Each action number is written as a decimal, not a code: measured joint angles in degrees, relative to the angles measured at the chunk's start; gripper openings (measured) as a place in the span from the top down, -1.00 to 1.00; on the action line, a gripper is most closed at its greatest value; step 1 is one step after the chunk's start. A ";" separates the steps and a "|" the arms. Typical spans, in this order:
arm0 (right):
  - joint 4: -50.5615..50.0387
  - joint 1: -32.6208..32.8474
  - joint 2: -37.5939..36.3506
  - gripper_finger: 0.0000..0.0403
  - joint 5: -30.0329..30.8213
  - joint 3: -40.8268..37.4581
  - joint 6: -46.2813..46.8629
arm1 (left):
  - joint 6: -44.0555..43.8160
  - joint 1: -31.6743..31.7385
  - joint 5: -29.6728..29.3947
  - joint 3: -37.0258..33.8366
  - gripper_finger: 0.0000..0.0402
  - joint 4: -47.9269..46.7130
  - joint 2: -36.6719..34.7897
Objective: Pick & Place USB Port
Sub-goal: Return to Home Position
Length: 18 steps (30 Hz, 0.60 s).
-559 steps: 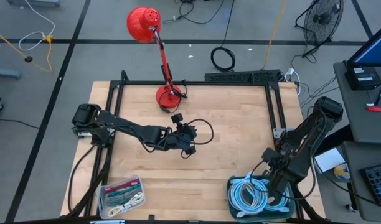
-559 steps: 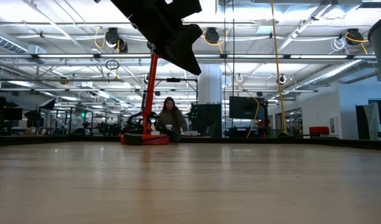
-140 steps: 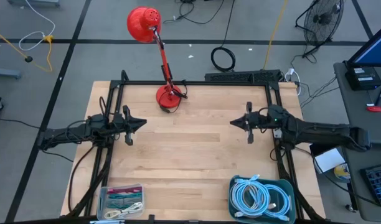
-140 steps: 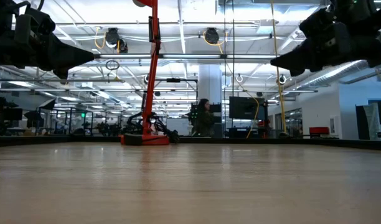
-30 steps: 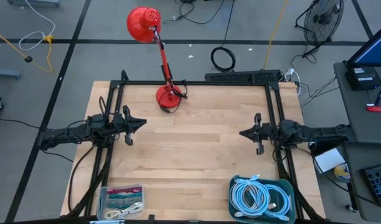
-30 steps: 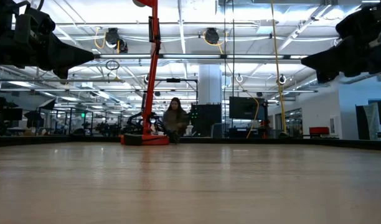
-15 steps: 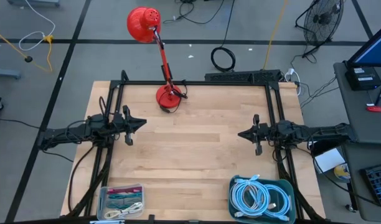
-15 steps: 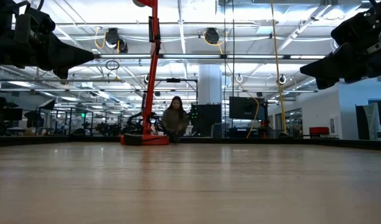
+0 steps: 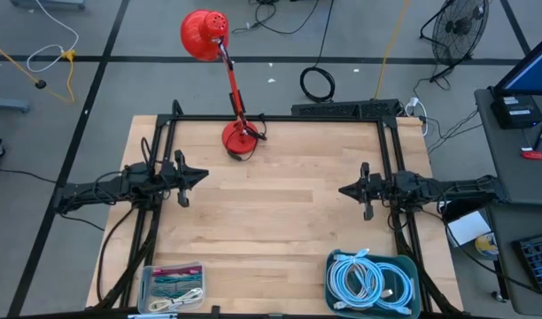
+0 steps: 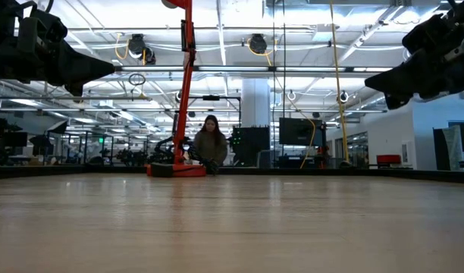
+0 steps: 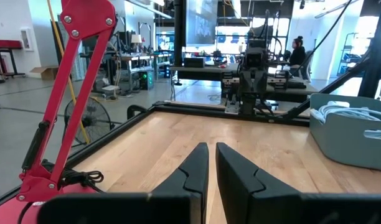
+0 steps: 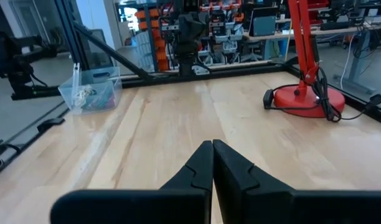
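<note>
Two dark, slender jointed arms

Left arm point(image 9: 120, 184) and right arm point(image 9: 439, 188): black links, black cables trailing along them, tapered pointed black fingers point(image 11: 193, 169).

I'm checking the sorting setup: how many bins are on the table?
2: a transparent bin in the left corner and a blue bin in the right corner, both along the edge opposite the lamp.

I see the clear bin point(image 9: 173, 265) standing upright at the table's lower-left corner in the high view, with a tangle of white and darker cables point(image 9: 175, 283) inside. The blue bin point(image 9: 412, 266) stands upright at the lower-right corner, well apart, full of coiled pale-blue cable point(image 9: 364, 282).
</note>
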 joint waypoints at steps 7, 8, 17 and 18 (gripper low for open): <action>0.66 0.00 0.00 1.00 -0.02 -0.01 0.15 | 0.00 0.01 -0.01 0.00 0.84 0.00 0.01; 0.66 0.00 0.00 1.00 -0.02 -0.01 0.15 | 0.00 0.00 -0.01 0.00 0.84 0.00 0.01; 0.72 0.00 0.00 1.00 -0.02 -0.01 0.17 | 0.00 0.02 0.00 0.00 0.84 0.00 0.02; 0.73 0.00 0.00 1.00 -0.02 -0.01 0.17 | 0.00 0.01 0.00 0.00 0.84 0.00 0.00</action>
